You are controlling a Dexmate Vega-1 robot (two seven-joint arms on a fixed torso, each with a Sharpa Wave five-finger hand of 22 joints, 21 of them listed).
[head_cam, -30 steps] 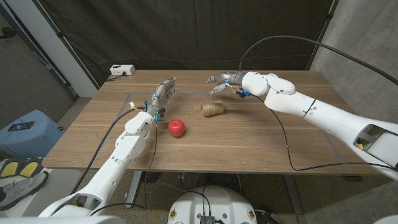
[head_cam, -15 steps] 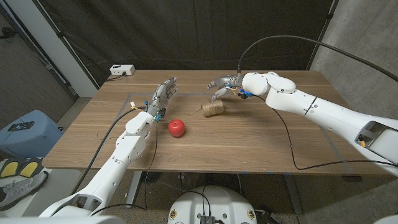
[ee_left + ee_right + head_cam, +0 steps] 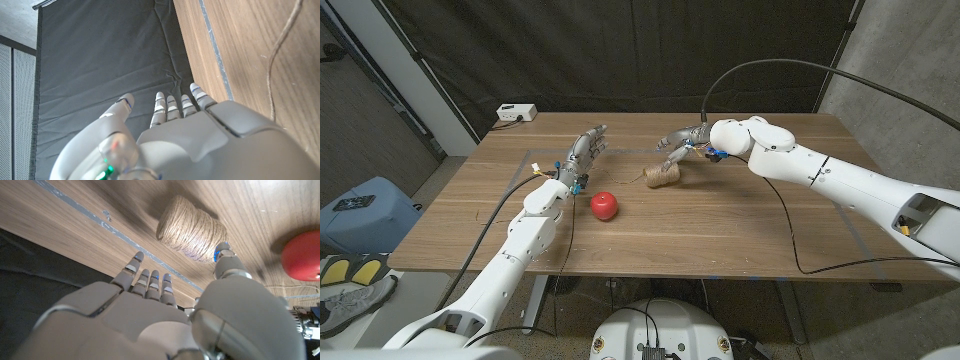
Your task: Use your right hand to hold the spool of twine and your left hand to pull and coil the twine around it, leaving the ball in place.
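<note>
1. Since it bears everything, the counter comes first: a wooden top with the work gathered toward its far middle.
2. Right robot hand hangs just over the spool at its 1 o'clock, fingers spread and gripping nothing; I judge it is poised to come down and steady the spool, and the right wrist view shows its thumb close beside the windings without clear contact.
3. Left robot hand stands at the spool's 9 o'clock, well apart, fingers straight and apart, holding nothing; it seems to wait its turn to pull.
4. Spool lies on its side near the counter's centre, untouched.
5. Ball, red, sits at the spool's 8 o'clock, near the left robot hand.
6. Twine trails loose over the wood beside the left robot hand.
</note>
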